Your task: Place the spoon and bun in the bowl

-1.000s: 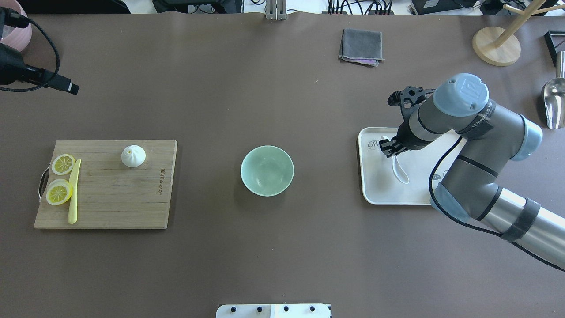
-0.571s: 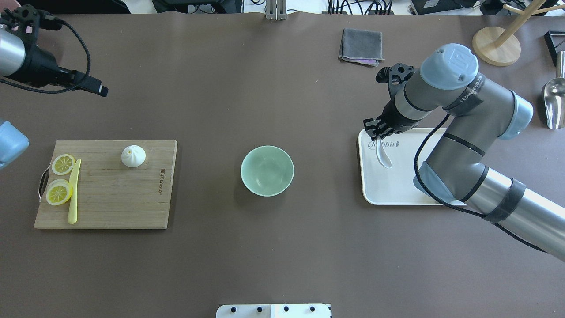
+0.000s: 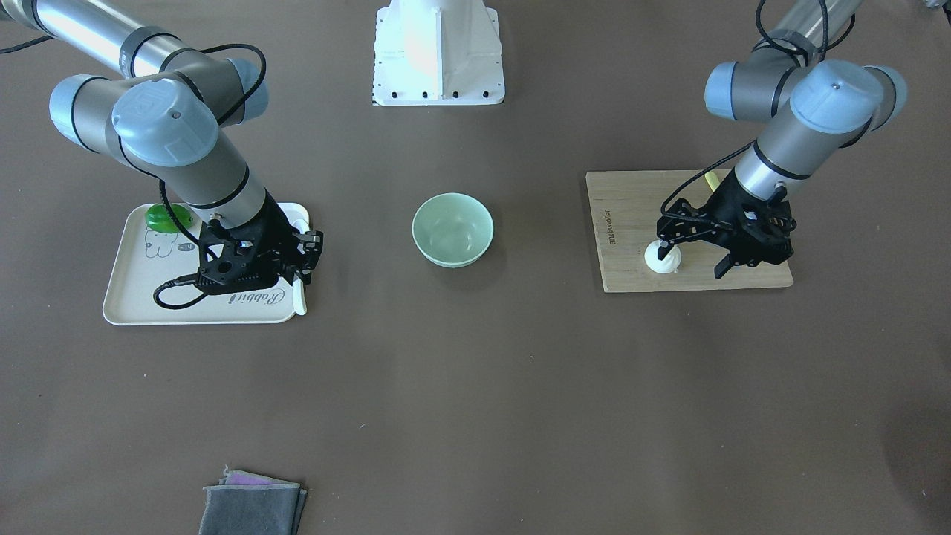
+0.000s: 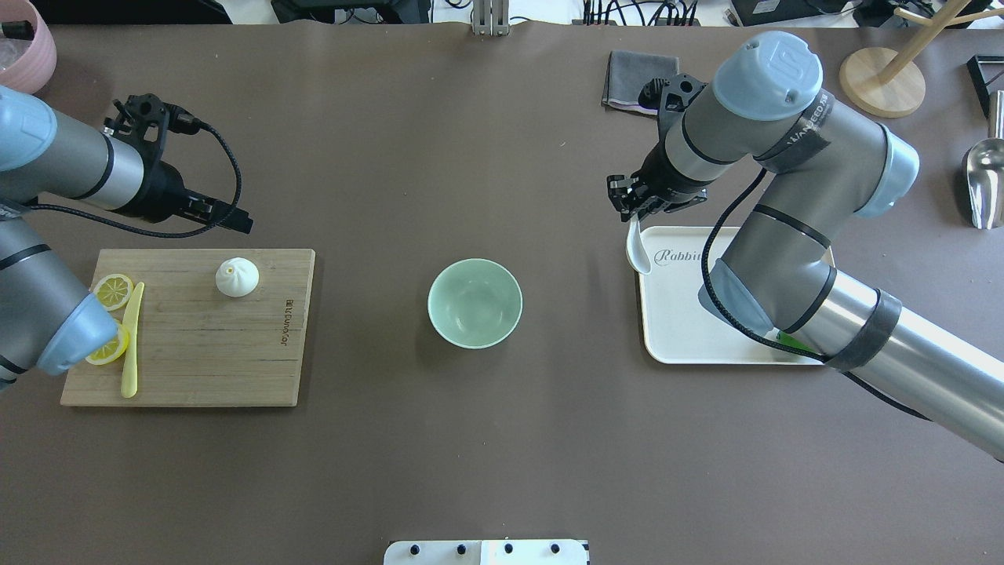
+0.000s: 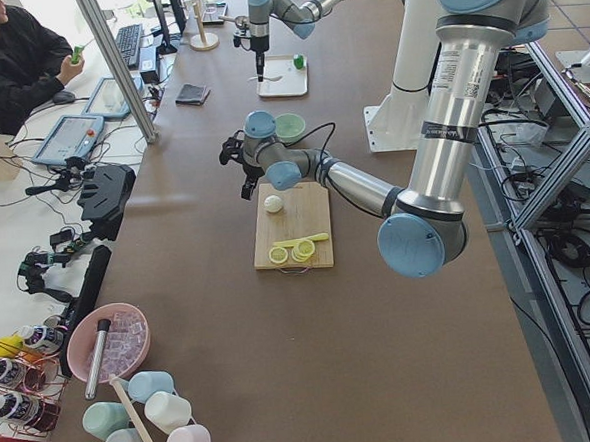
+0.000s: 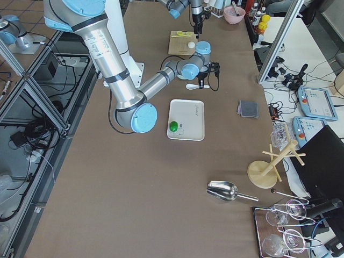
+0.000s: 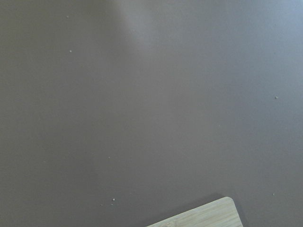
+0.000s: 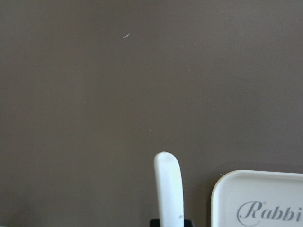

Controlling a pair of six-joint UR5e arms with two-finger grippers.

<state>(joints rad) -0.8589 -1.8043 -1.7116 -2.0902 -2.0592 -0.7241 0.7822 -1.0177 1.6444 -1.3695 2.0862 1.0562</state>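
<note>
The white spoon (image 4: 638,251) hangs from my right gripper (image 4: 631,210), which is shut on its handle above the far left corner of the white tray (image 4: 690,345). In the right wrist view the spoon (image 8: 169,189) points out over the brown table. The white bun (image 4: 236,277) sits on the wooden cutting board (image 4: 220,361). My left gripper (image 3: 692,258) is open and hovers above the bun (image 3: 663,258). The mint-green bowl (image 4: 474,303) stands empty at the table's middle, between the two arms.
Lemon slices (image 4: 112,291) and a pale-yellow knife (image 4: 131,345) lie on the board's left. A green fruit (image 3: 160,218) lies on the tray. A grey cloth (image 4: 627,78), a wooden stand (image 4: 882,82) and a metal scoop (image 4: 984,184) are at the far right.
My right gripper has lifted the spoon off the tray and carried it left and away, past the tray's corner. My left arm has swung in from the left edge to above the board.
</note>
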